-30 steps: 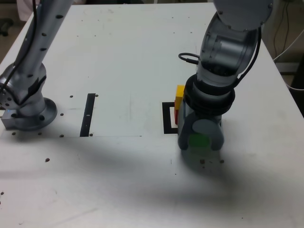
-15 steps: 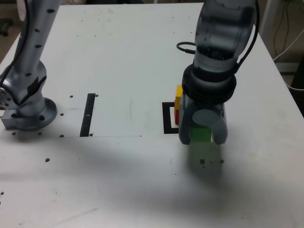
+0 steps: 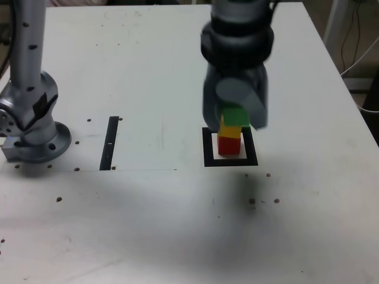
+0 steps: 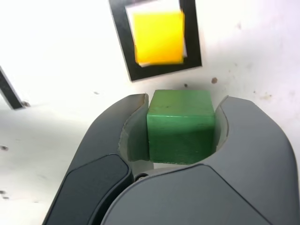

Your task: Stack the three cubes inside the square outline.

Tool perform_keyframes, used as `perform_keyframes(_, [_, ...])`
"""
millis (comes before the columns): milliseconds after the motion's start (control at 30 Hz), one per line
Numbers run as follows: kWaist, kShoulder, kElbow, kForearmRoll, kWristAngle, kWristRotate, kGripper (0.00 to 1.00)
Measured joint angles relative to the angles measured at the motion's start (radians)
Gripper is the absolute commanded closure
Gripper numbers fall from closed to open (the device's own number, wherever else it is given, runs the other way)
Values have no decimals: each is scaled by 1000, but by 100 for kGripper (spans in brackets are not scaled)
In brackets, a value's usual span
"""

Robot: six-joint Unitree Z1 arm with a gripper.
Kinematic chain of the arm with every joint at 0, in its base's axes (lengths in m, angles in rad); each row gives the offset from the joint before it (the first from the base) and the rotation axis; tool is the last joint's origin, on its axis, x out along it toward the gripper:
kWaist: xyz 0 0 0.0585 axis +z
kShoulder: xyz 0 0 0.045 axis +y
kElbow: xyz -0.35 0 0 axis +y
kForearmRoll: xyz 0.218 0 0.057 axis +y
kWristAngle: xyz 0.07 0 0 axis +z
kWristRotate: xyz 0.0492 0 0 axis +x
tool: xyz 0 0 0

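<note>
a white table (image 3: 148,71) seen from an exterior cam, plus a wrist cam looking down past the claw. the gripper (image 3: 237,115) hangs above the table, clamped on the green cube (image 4: 181,125); in the wrist view both jaws press the cube's sides, w/ the cube sitting square between them.

below it, the square outline (image 3: 208,148) is a black frame w/ a white centre. inside it stands the red cube (image 3: 228,144) on the table, w/ the yellow cube (image 3: 225,125) on top of it. in the exterior view the green cube looks to overlap the yellow one's top edge, but whether they touch can't be told. from the wrist cam, the yellow top sits well inside the frame and the green cube is offset from it, not yet centred over it.

judgement: two cubes are stacked, the third is the step in hand. to do it well, bring the green cube directly over the yellow top, edges parallel, then lower straight down slowly. don't let go until it rests flat. open the jaws just enough and lift straight up, since a sideways nudge could topple the narrow two-cube stack.

a black strip (image 3: 111,142) lies well apart on the exterior view's left, near the arm base (image 3: 35,139); not part of the job.
</note>
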Motion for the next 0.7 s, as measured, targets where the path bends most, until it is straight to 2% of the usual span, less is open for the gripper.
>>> perform_keyframes(200, [89,-31,39,64,-18,85,61])
perform_keyframes(400, [106,-32,45,64,-6,119,70])
perform_keyframes(700, [109,-13,44,38,6,126,70])
